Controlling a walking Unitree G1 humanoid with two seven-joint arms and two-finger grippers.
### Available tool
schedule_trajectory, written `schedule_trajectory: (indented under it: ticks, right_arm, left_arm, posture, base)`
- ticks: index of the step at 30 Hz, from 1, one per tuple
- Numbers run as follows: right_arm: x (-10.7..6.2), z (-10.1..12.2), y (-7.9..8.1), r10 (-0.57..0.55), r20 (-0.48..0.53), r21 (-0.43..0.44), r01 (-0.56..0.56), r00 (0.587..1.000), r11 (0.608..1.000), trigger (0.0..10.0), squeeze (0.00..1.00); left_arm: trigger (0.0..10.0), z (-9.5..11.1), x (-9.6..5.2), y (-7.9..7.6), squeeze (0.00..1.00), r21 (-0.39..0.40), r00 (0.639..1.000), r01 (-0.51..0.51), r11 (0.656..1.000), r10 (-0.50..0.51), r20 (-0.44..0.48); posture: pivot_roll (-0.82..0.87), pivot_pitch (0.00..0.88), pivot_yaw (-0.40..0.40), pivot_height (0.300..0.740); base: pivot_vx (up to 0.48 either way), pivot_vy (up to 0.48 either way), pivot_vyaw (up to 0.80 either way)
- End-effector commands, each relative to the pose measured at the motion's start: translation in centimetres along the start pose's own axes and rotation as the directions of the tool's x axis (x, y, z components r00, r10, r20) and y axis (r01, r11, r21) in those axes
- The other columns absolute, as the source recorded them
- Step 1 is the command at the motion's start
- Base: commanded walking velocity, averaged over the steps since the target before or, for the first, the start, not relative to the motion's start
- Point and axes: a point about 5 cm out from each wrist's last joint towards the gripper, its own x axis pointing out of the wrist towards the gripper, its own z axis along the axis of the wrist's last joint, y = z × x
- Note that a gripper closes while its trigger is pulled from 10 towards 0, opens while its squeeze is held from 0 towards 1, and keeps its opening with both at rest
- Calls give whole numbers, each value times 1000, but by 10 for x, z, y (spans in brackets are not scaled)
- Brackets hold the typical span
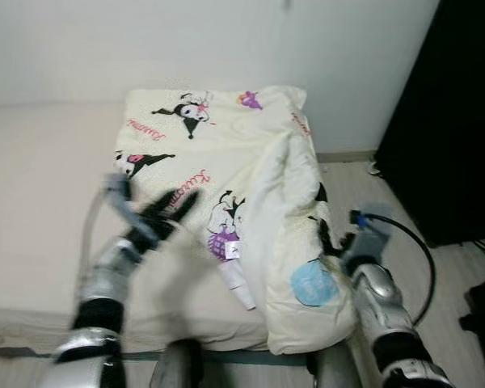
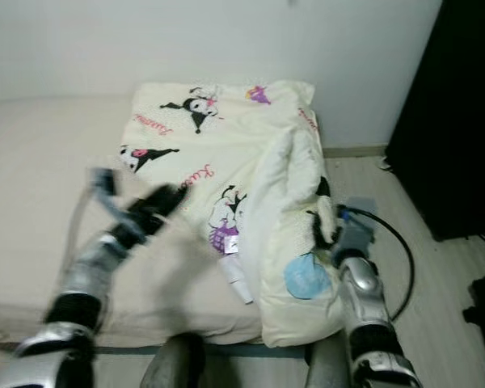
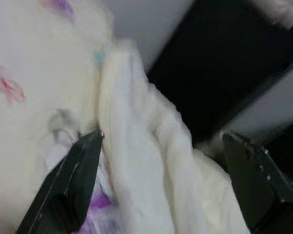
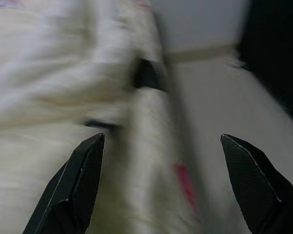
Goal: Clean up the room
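Note:
A cream duvet (image 1: 226,153) printed with black and pink cartoon figures lies crumpled on the right half of the bed (image 1: 40,178), its folded edge (image 1: 287,210) hanging over the bed's right side. My left gripper (image 1: 174,206) hovers open just above the duvet's left part, fingers pointing towards the fold. In the left wrist view the fold (image 3: 146,146) lies between the open fingers (image 3: 73,180). My right gripper (image 1: 333,241) is low at the bed's right side, against the hanging duvet (image 4: 63,97), and stands open in the right wrist view.
A white wall runs behind the bed. A black cabinet or dark doorway (image 1: 444,121) stands at the right. Light wooden floor (image 1: 444,275) lies to the right of the bed. A round blue label (image 1: 311,284) and a white tag (image 1: 236,279) show on the duvet's near edge.

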Motion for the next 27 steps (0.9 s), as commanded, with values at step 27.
schedule_trajectory:
  ticks: [27]
  right_arm:
    - [-66,-11,63,242,33,118,-244,970,963,10000,0]
  left_arm:
    - [10000,-20,9,20,0,296,822,-526,797,566,-61]
  posture:
    - [-171,236,104,582]
  base:
    - [0,0,-122]
